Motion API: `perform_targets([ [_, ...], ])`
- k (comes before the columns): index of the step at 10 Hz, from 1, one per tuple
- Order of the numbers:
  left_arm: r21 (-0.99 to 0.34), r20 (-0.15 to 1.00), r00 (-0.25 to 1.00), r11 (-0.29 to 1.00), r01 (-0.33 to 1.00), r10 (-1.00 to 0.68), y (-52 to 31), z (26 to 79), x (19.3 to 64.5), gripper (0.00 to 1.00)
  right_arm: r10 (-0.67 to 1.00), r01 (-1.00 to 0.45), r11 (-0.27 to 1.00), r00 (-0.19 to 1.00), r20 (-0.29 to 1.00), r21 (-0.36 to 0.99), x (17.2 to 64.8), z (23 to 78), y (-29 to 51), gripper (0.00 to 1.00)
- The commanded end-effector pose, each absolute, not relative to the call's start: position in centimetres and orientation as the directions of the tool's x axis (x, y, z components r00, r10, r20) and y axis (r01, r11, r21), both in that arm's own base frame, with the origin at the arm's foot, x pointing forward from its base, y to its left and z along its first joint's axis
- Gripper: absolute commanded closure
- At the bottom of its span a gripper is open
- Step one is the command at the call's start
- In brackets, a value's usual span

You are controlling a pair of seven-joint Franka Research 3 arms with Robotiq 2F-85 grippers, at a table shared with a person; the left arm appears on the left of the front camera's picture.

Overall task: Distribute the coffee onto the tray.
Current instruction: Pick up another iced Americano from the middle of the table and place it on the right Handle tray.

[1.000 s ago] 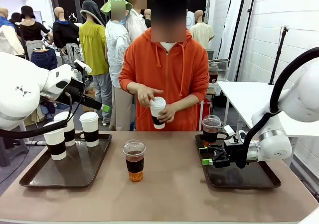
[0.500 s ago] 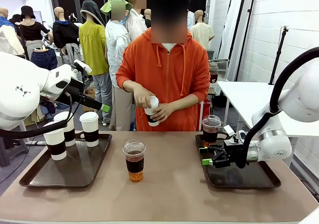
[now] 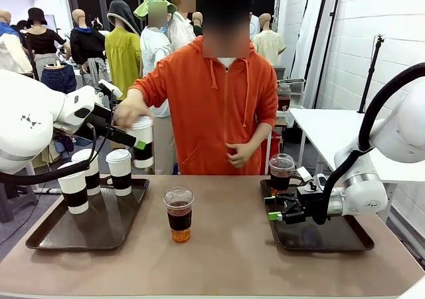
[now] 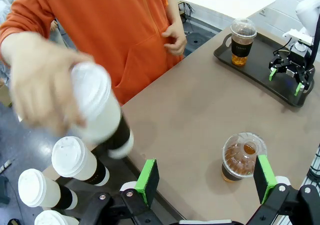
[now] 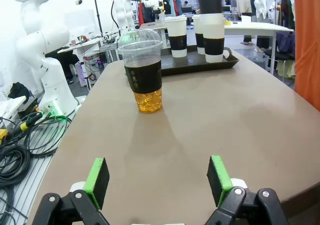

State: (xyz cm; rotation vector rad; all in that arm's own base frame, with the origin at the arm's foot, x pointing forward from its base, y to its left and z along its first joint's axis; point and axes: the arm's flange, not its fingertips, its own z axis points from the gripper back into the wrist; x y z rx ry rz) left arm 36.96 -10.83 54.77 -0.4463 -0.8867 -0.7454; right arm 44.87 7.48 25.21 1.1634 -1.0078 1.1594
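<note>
Three white cups with black sleeves (image 3: 119,171) stand on the left tray (image 3: 53,236). The person's hand (image 3: 128,116) holds a fourth white cup (image 3: 141,146) in the air beyond that tray, right by my raised left arm (image 3: 40,119). In the left wrist view this cup (image 4: 102,112) is tilted and blurred, just beyond my open left gripper (image 4: 205,177). One clear cup of brown drink (image 3: 179,214) stands mid-table, the other (image 3: 281,173) on the right tray (image 3: 352,242). My right gripper (image 3: 275,210) hovers open and empty over that tray's left edge, facing the middle cup (image 5: 142,70).
The person in an orange hoodie (image 3: 219,106) stands at the far side, the other hand (image 3: 238,154) held at the waist. Cables (image 5: 20,135) lie beside the table on the robot's side. Bare tabletop (image 3: 226,246) lies around the middle cup between the trays.
The person has swung the white cup from in front of the chest over to picture left, up beside my left gripper. Both arms are where they were.
</note>
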Motion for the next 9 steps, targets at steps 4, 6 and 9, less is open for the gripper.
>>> perform_targets([
  [4, -0.054, 0.821, 0.415, 0.669, 0.742, -0.393, -10.7, 54.7, 37.0, 0.00, 0.112, -0.979, 0.082, 0.196, 0.974, 0.187, 42.6, 26.7, 14.2, 0.00],
  [6, -0.054, 0.821, 0.415, 0.669, 0.742, -0.393, -10.7, 54.7, 37.0, 0.00, 0.121, -0.982, 0.113, 0.168, 0.978, 0.155, 42.5, 27.2, 16.8, 0.00],
  [9, -0.054, 0.821, 0.415, 0.669, 0.742, -0.393, -10.7, 54.7, 37.0, 0.00, 0.153, -0.990, 0.059, 0.140, 0.978, 0.132, 42.9, 26.8, 21.3, 0.00],
])
